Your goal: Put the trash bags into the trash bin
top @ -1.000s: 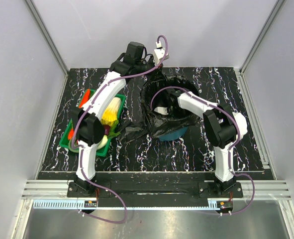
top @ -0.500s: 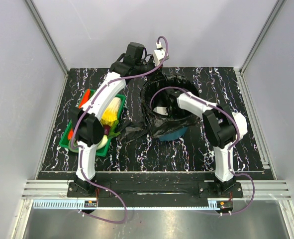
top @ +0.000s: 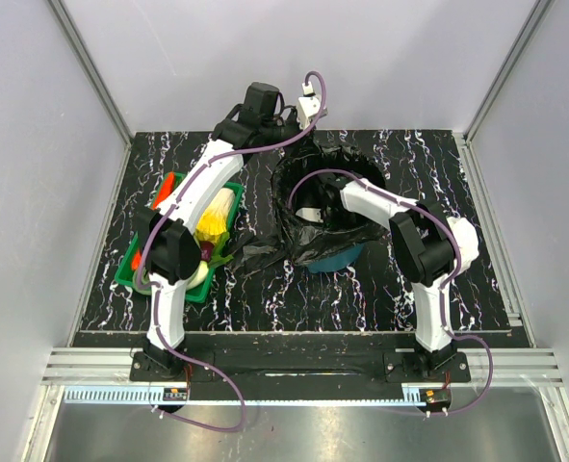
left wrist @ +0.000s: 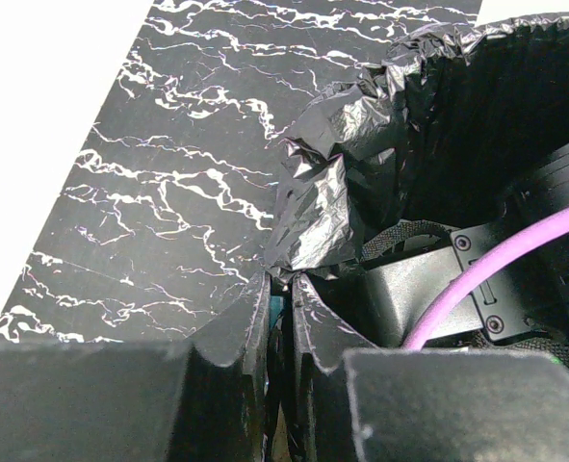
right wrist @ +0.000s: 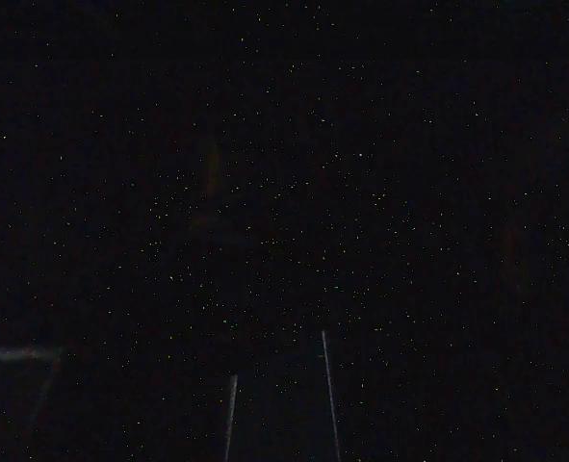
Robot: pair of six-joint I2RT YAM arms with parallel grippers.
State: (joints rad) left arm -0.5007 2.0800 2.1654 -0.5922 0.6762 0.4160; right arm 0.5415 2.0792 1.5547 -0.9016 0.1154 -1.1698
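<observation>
The teal trash bin (top: 340, 258) stands right of centre, lined by a bucket-sized black trash bag (top: 303, 245) whose crinkled edge (left wrist: 334, 183) drapes over the rim. My left gripper (left wrist: 282, 279) is at the bin's far-left rim (top: 298, 146), shut on the bag's edge, with a sliver of teal between the jaws. My right arm (top: 380, 200) reaches down into the bin, and its gripper (top: 308, 212) is inside the bag. The right wrist view is almost black, so its jaws cannot be read. A small black bag bundle (top: 260, 252) lies on the table left of the bin.
A shallow green vegetable tray (top: 130, 274) with corn (top: 217, 217) and a carrot (top: 164, 188) sits at the left, under the left arm. The table is black marbled, with white walls behind and on both sides.
My right arm has barely moved and is still in the bin. The left gripper holds its place at the rim.
</observation>
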